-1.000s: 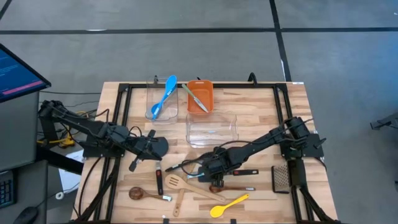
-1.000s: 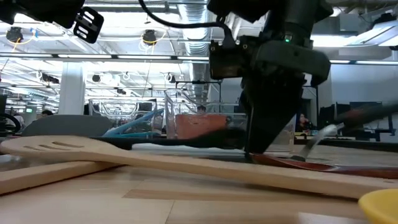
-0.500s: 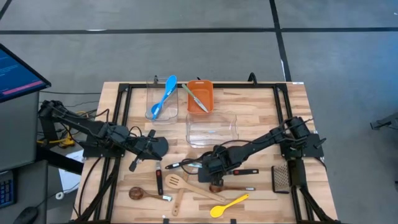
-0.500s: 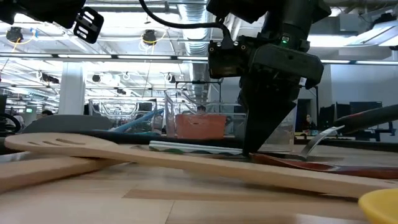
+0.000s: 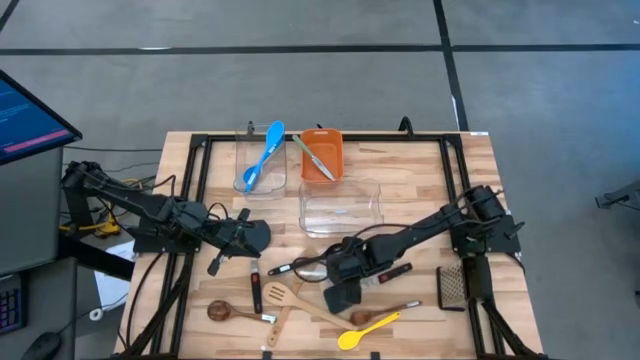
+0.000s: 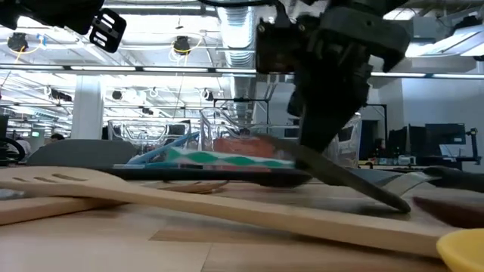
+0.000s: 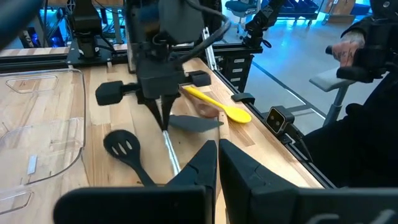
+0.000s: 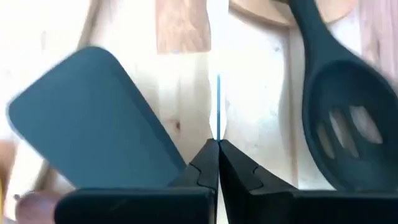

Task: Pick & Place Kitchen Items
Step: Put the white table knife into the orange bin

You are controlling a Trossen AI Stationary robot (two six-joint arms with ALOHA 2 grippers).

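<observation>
1. Kitchen items lie mostly along the near edge of the desk (image 5: 420, 165). At its left, my left gripper (image 7: 217, 146) hangs pinched shut and empty, waiting.
2. Two blue spoons (image 5: 265, 155) already stand in the small clear tub (image 5: 243, 140), so I judge the task partly done. Just beside that tub, the orange bin (image 5: 322, 134) holds one slim utensil.
3. Near the front, a wooden spoon (image 5: 222, 311) and a slotted wooden spatula (image 5: 280, 293) rest flat, unsorted.
4. Mid-desk, my right gripper (image 8: 217, 143) is clamped on a thin, pale patterned knife, beside the black turner (image 5: 342, 296). This is the picking step. The turner is a flat, dark, rounded blade, tilted with one end raised off the wood; a slotted black spoon (image 7: 121, 144) lies just beside it.
5. Next, as I judge it, comes a straight lift clear of the pile, then a carry to the large clear tub (image 5: 378, 205). The hold is narrow and off-balance, so the knife may swing or slip.
6. Rightward, the yellow spoon (image 5: 368, 327) waits near the front edge.
</observation>
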